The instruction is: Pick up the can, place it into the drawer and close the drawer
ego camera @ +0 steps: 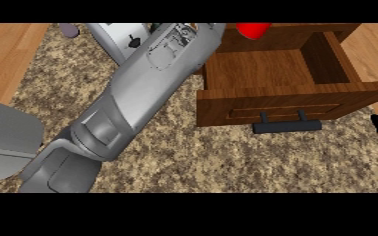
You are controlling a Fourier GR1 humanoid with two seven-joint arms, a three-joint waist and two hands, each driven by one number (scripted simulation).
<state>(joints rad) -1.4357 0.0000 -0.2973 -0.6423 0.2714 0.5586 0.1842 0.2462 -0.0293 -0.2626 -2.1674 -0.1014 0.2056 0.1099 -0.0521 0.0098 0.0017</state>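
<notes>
Up at the drawer's back edge, a red can point(255, 29) pokes out, mostly cut off.

Wooden drawer point(277, 70) is pulled wide open, dark handle point(287, 125) facing front, sitting on the speckled counter point(221, 155). Left forearm point(144, 90) reaches diagonally up toward the can; its hand's out of frame, so can't tell the grip. White toaster-ish appliance point(122, 37) sits behind the arm.

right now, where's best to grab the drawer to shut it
The dark handle on the drawer's front, from the near side: it is a level bar standing off the panel on two posts, so fingers can likely hook or push it.
</notes>
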